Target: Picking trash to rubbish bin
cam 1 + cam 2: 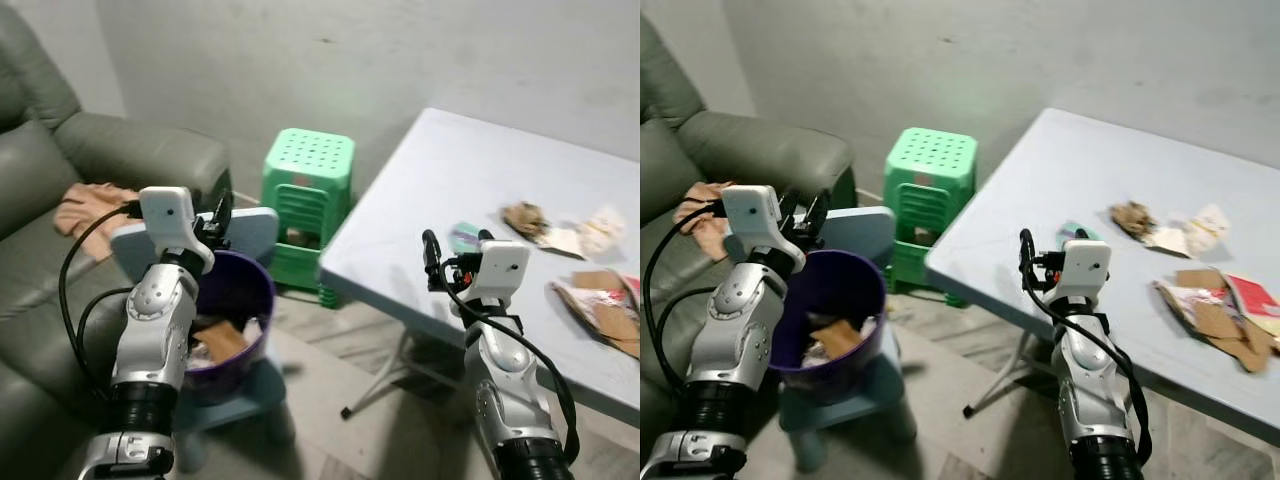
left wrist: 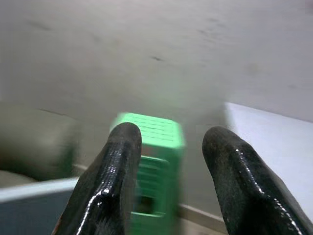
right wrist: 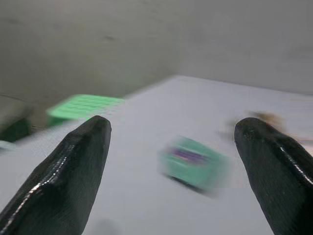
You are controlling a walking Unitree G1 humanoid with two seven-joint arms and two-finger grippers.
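A purple rubbish bin (image 1: 238, 292) with cardboard and paper scraps inside stands on a low blue stool. My left gripper (image 1: 216, 214) hovers just above the bin's rim, open with nothing between its fingers (image 2: 120, 166). My right gripper (image 1: 457, 246) is held at the near edge of the grey table (image 1: 440, 170), open wide and empty. A small teal packet (image 3: 193, 161) lies on the table just ahead of it. Farther right on the table lie crumpled brown paper (image 1: 525, 218), white paper (image 1: 592, 232) and torn cardboard pieces (image 1: 600, 305).
A green plastic stool (image 1: 308, 195) stands against the wall between bin and table. A grey sofa (image 1: 50, 190) with an orange cloth (image 1: 90, 205) on it runs along the left. Bare floor shows between the bin and the table's legs.
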